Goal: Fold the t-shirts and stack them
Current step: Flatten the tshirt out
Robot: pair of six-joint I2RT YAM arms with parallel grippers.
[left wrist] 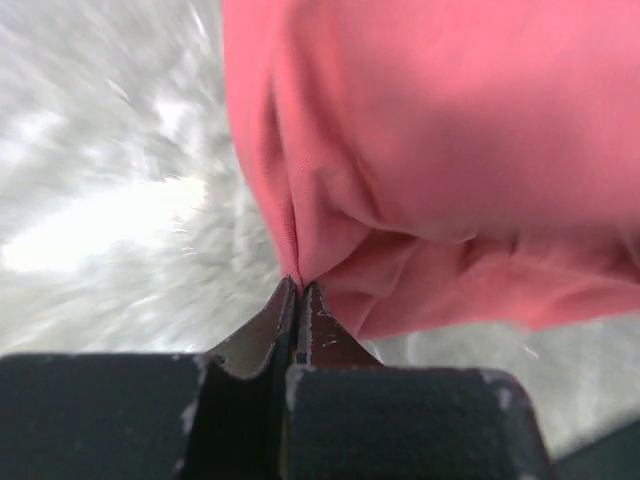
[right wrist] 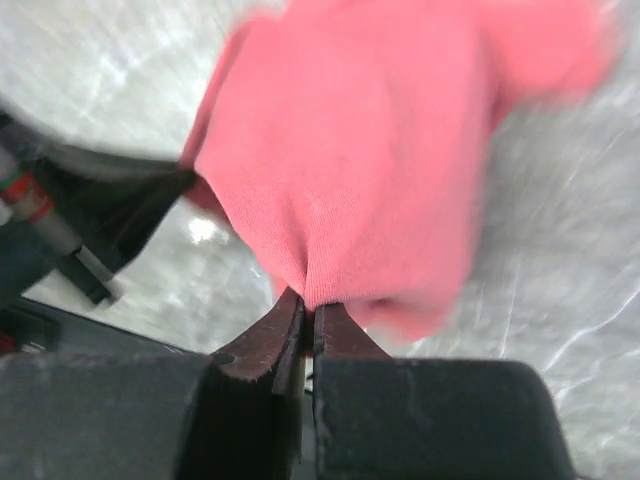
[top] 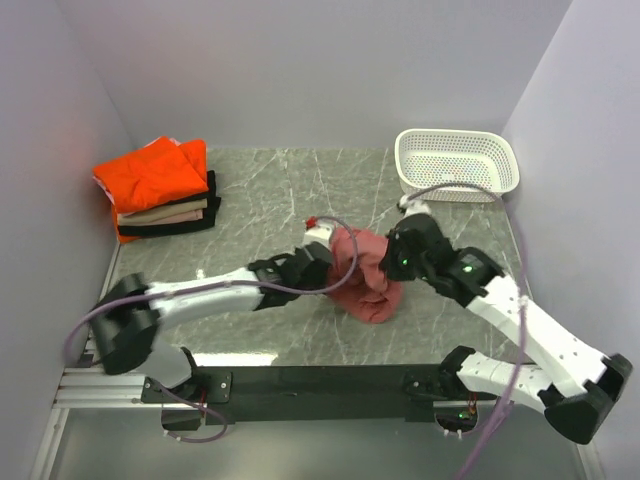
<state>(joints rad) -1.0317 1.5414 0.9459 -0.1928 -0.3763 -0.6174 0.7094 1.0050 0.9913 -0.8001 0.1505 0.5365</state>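
salmon t-shirt [top: 368, 285] between basket [top: 456, 180] and stack [top: 160, 188]

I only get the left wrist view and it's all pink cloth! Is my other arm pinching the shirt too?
Observer: Yes. The right tool is shut on a fold of the same salmon shirt, on the side opposite yours.
Operator: Where do the finished ones go?
Observer: The folded shirts sit stacked at the far left in the top view, with the orange one on top.
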